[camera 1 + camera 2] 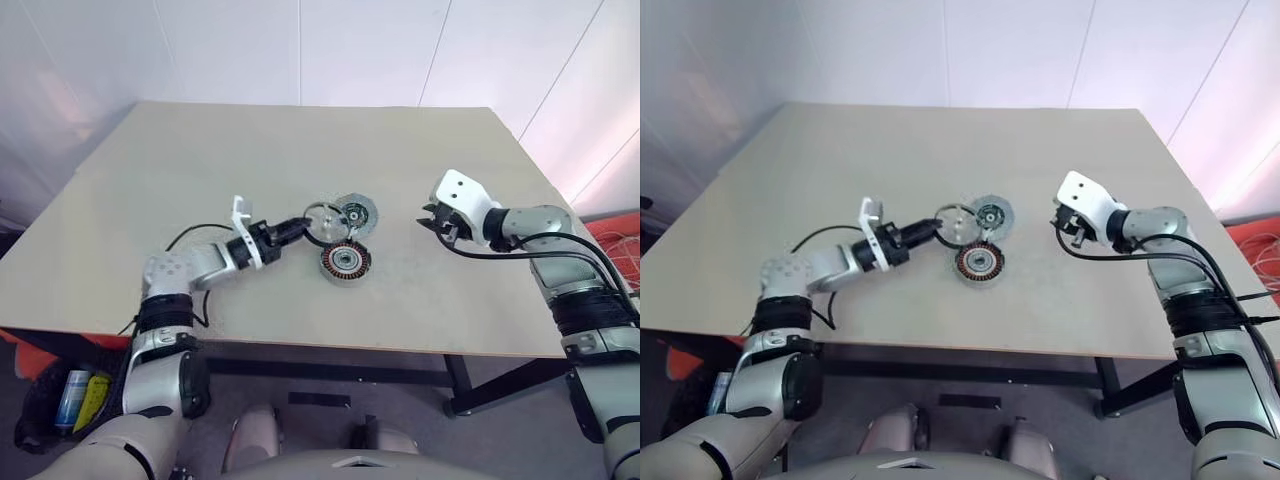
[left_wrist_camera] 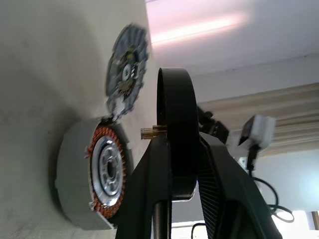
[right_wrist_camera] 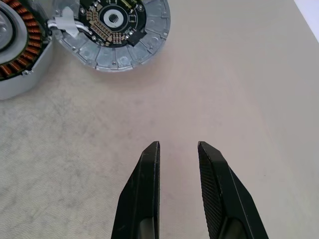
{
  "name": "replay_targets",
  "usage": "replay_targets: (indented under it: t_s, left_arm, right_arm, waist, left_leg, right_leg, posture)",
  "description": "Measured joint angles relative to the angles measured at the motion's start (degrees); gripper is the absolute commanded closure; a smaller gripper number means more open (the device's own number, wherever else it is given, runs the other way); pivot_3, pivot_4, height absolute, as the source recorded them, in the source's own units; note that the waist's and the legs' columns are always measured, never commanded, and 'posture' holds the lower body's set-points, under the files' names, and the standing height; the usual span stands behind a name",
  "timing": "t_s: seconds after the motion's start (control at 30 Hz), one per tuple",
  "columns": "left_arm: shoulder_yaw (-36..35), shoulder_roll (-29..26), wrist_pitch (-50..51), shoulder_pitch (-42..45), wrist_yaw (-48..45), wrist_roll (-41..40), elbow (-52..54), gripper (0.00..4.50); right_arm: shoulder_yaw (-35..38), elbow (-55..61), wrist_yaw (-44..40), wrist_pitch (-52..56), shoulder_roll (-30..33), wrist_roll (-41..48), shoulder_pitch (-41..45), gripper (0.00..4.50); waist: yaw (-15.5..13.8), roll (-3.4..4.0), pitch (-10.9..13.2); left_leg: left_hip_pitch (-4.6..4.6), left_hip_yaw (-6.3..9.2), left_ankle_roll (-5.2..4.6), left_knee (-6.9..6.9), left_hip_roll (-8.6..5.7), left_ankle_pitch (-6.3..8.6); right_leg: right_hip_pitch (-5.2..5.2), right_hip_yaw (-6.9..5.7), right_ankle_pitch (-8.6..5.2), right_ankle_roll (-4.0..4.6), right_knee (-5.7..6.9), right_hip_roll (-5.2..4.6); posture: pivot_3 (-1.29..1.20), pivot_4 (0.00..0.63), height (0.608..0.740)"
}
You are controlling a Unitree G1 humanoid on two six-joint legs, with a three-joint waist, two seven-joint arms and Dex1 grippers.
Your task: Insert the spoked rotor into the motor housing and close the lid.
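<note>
The left gripper (image 2: 182,164) is clamped on the black rim of the spoked rotor (image 1: 322,217), holding it roughly level above the table (image 1: 150,200), just beside the motor housing (image 1: 345,263) and the lid (image 1: 356,214). The right gripper (image 3: 178,149) hangs well apart, fingers (image 3: 148,169) slightly parted and empty.
</note>
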State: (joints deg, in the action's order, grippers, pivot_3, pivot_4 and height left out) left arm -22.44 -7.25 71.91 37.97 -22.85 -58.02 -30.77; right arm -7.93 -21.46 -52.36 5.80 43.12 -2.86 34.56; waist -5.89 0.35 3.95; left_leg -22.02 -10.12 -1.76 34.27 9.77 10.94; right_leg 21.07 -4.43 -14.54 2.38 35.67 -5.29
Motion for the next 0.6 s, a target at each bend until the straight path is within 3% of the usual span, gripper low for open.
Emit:
replay_targets:
  t_s: [0.3,0.6]
  left_arm:
    - [2.7,4.1,-4.5,6.6,-4.6,6.0,-12.1,4.03]
    - [3.2,3.4,-3.8,7.2,-7.0,9.5,-14.3,4.03]
  right_arm:
    - [0.1,2.3,-0.1,0.2,0.1,0.1,-1.3,3.17]
    - [2.2,9.1,-3.3,4.4,3.6,2.4,-4.7,3.17]
  waist:
    - [0.0,-0.01,0.0]
    - [0.0,0.0,0.0]
  left_leg:
    - [-0.06,-0.01,-0.29,0.0,-0.02,-0.07]
    - [-0.05,-0.01,-0.31,0.0,-0.01,-0.06]
  right_leg:
    - [0.04,0.0,0.0,0.01,-0.03,-0.02]
    - [0.03,-0.01,0.0,0.01,-0.03,-0.02]
  posture:
    - [0.0,0.0,0.74]
    - [0.0,0.0,0.74]
